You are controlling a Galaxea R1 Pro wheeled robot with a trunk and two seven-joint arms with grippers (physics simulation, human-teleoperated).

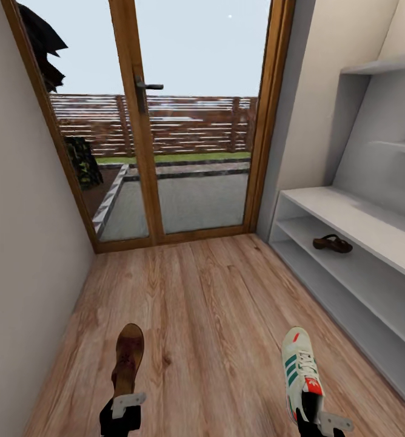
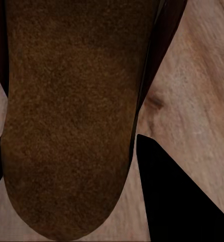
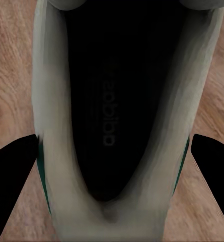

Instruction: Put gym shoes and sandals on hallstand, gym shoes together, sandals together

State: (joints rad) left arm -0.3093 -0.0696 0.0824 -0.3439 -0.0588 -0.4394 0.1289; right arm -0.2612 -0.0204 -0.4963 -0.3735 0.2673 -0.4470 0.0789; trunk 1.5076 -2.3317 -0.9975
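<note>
My left gripper (image 1: 122,408) is shut on the heel end of a dark brown sandal (image 1: 128,358), which points forward over the wood-plank corridor floor (image 1: 214,303). Its tan footbed (image 2: 66,116) lies between the black fingers (image 2: 177,201). At the lower right, my right gripper (image 1: 314,420) is shut on the heel of a white gym shoe (image 1: 301,369) with green stripes. The fingers (image 3: 11,176) flank the shoe's opening (image 3: 112,101). The other sandal (image 1: 333,243) lies in the upper open compartment of the pale hallstand (image 1: 348,209) at the right. The second gym shoe is out of view.
A glazed wooden door (image 1: 142,121) closes the corridor ahead. A plain wall (image 1: 20,243) runs along the left. Two staggered wall shelves (image 1: 384,64) (image 1: 402,145) hang above the hallstand. Open floor lies between me and the door.
</note>
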